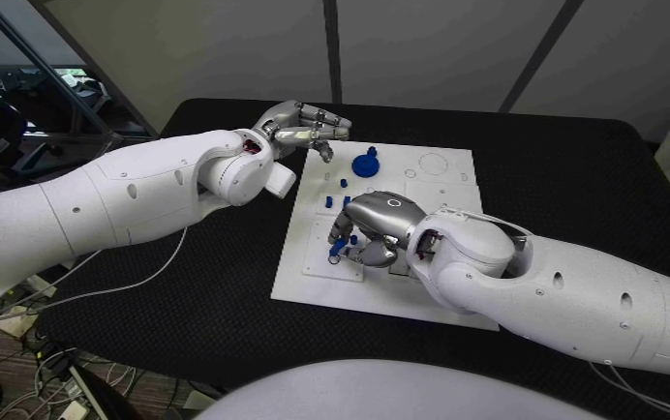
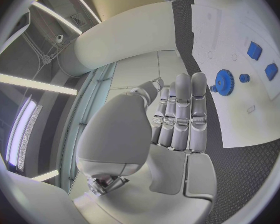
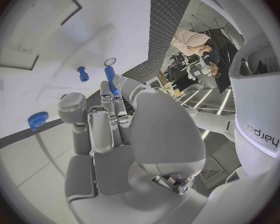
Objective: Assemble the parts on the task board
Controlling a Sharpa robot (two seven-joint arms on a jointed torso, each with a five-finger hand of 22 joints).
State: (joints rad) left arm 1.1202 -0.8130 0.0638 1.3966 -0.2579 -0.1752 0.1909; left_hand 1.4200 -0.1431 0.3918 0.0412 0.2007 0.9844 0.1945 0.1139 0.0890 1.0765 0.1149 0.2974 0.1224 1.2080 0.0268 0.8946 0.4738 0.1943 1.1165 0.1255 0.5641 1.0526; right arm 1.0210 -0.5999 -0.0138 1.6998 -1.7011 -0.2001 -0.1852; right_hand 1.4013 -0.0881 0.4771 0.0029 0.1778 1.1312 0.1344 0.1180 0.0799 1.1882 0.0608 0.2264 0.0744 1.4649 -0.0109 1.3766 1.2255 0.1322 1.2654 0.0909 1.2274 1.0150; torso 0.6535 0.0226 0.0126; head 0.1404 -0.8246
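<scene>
The white task board (image 1: 436,188) lies in the middle of the black table. My right hand (image 1: 372,230) hovers over the board's near left part and pinches a slim blue peg (image 3: 110,78) in its fingertips, close to a small round hole (image 3: 110,61). A second short blue peg (image 3: 82,73) lies on the board beside it. A blue gear (image 1: 366,164) sits at the board's far left, with small blue pieces (image 1: 344,184) just nearer than it. My left hand (image 1: 307,131) floats beyond the board's far left corner, fingers stretched out and holding nothing.
In the left wrist view, two blue square pieces (image 2: 254,50) and a small blue knob (image 2: 244,77) lie on the board (image 2: 239,20) near the gear (image 2: 224,78). Black table (image 1: 559,164) surrounds the board. Cables hang off the table's left edge (image 1: 84,289).
</scene>
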